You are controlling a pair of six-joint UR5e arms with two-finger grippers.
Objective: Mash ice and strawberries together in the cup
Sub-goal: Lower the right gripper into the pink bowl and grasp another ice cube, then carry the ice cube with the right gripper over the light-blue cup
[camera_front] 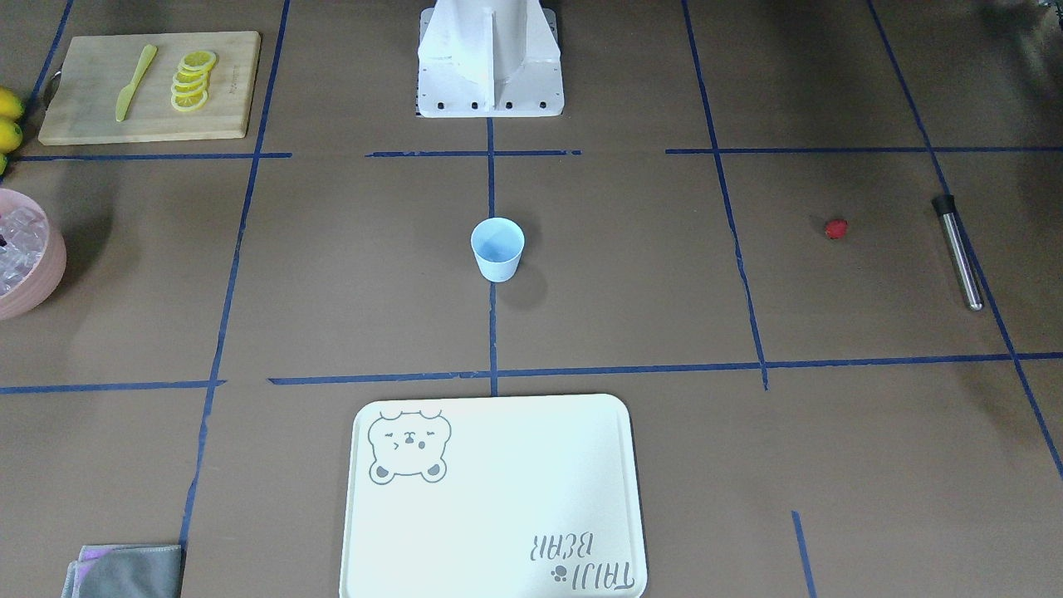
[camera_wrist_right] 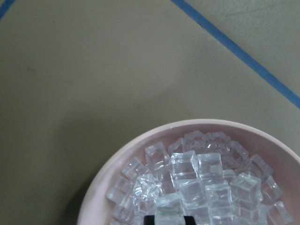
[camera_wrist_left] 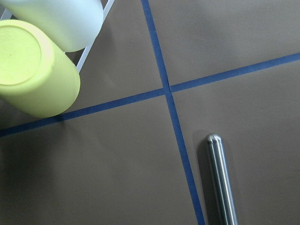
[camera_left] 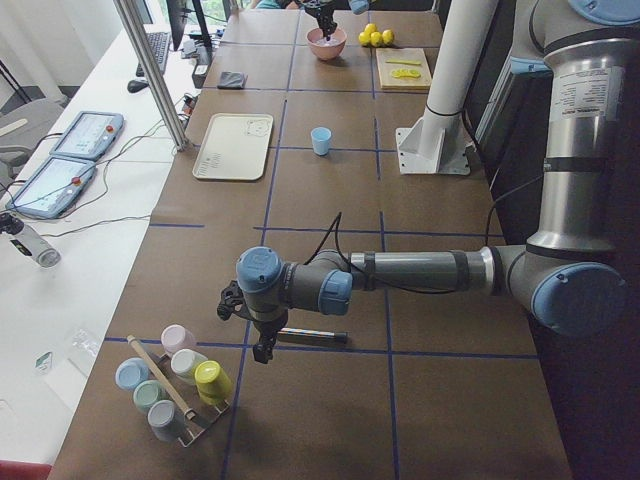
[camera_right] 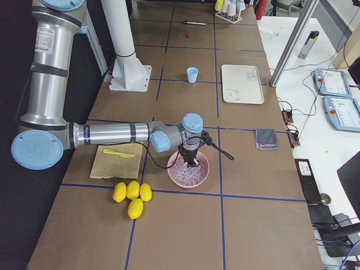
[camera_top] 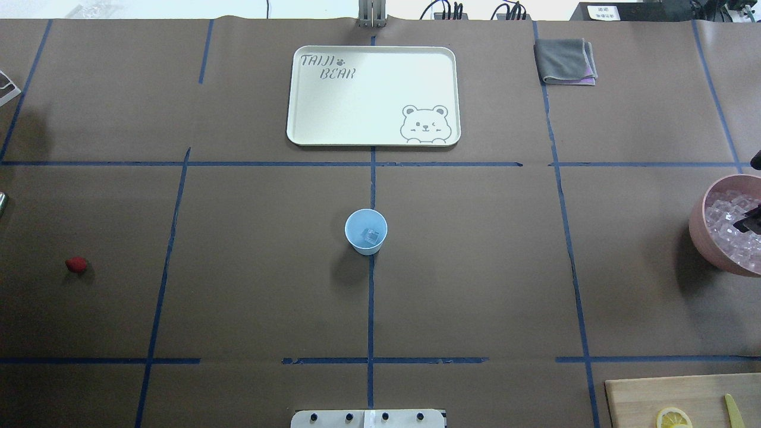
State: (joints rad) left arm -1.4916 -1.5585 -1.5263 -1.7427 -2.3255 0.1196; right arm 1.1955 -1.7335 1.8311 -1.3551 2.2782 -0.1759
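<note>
Right gripper [camera_right: 191,162] down in the pink bowl [camera_top: 698,235], tips right in among the ice [camera_wrist_right: 187,183]. Only a dark bit of it at the bottom edge of the right wrist view, with cubes all around. Narrow, most likely pinching a cube. Bowl heaped full, at the right end of the tabletop [camera_top: 475,267].

Left gripper [camera_left: 262,345] far off at the other end, pointing down, well above the tabletop. Seen only from the side, so can't tell how wide there. Just beside it, the shiny round end of a metal stick [camera_wrist_left: 220,183], flat on the tabletop. On the other side, close by, a yellow cup [camera_wrist_left: 33,70] upside down in a small rack.

Strawberry [camera_top: 76,265] on the bare tabletop, on the left side, near the metal stick but not touching it. Apart from the left gripper, with the stick in between.

Cup [camera_top: 365,232] upright in the middle of the tabletop, well apart from both grippers and from the strawberry. One ice cube [camera_top: 372,236] at the bottom of it.
</note>
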